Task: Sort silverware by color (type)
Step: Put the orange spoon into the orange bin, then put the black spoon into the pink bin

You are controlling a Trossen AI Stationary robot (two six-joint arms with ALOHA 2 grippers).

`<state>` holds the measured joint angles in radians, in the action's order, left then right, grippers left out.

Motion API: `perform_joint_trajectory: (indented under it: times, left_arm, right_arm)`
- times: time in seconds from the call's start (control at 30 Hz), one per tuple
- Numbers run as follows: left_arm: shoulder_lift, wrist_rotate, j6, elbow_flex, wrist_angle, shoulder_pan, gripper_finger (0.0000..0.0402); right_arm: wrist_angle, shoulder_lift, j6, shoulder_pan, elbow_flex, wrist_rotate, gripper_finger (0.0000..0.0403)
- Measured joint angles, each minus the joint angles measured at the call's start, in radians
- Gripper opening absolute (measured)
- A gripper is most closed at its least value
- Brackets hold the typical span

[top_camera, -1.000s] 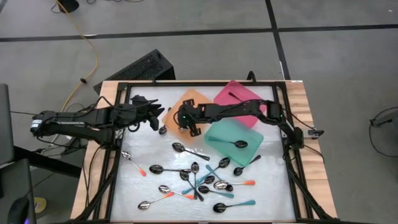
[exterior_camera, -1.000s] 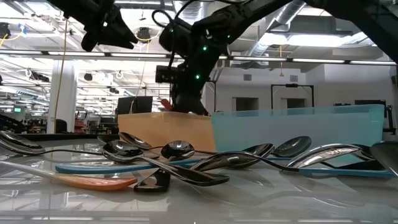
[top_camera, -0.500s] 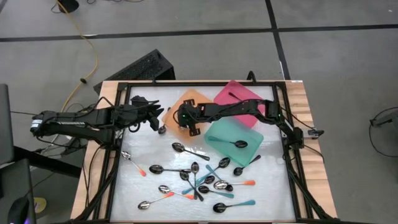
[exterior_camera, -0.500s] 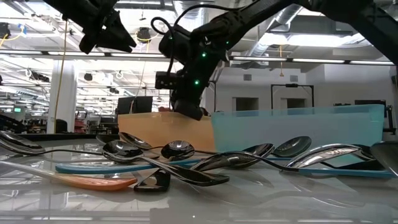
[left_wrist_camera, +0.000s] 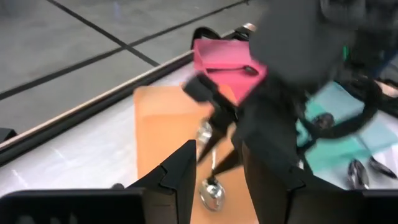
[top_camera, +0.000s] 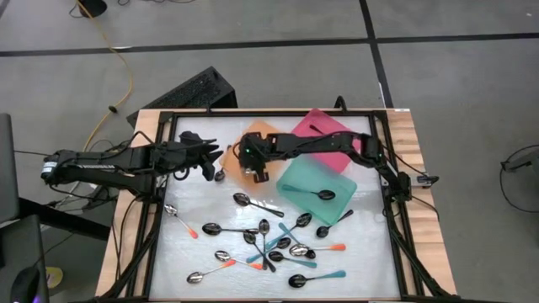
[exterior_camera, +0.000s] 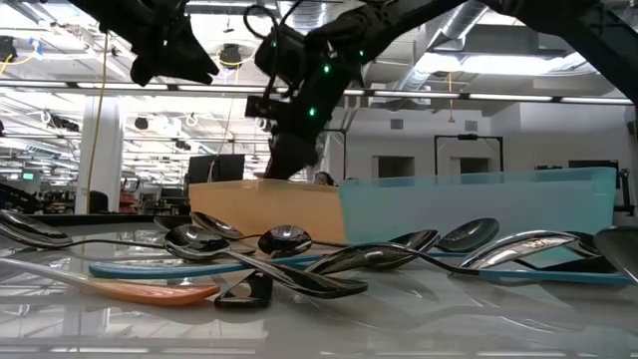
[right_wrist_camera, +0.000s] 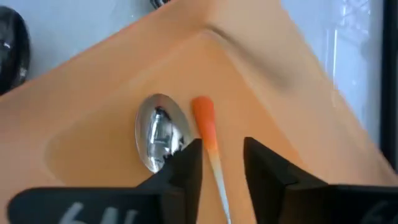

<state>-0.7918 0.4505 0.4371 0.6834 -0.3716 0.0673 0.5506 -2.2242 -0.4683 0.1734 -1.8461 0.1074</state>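
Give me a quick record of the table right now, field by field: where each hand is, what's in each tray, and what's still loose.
Right hand: over the orange tray, fingers apart, an orange-handled spoon lying in the tray between them
Left hand: beside the orange tray, holding nothing visible
Orange tray: a shiny spoon bowl beside the orange handle
Teal tray: one spoon
Pink tray: one dark spoon
Loose spoons: a pile on the table's near half, mixed colours
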Motion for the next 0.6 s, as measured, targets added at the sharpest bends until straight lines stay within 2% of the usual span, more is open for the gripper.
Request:
perform_joint_trajectory:
  times: [0.1, 0.27, 0.33, 0.47, 0.6]
  left_arm:
    - [0.001, -0.074, -0.015, 0.0, -0.038, 0.0, 0.0126]
    - [0.002, -0.329, -0.098, 0.0, -0.181, -0.003, 0.0137]
    - [-0.005, -0.392, -0.1, 0.0, -0.242, -0.016, 0.0137]
    - [-0.018, -0.444, -0.06, -0.001, -0.308, -0.075, 0.0138]
    - [-0.042, -0.426, -0.028, -0.002, -0.306, -0.156, 0.0138]
  right_arm:
    - [0.087, 0.002, -0.004, 0.001, -0.085, -0.044, 0.0166]
    - [0.319, 0.029, -0.043, 0.017, -0.297, -0.085, 0.0198]
    - [0.4, 0.059, -0.056, 0.03, -0.381, -0.086, 0.0202]
    - [0.521, 0.121, -0.063, 0.05, -0.506, -0.087, 0.0201]
    - [0.571, 0.271, -0.054, 0.06, -0.487, -0.086, 0.0198]
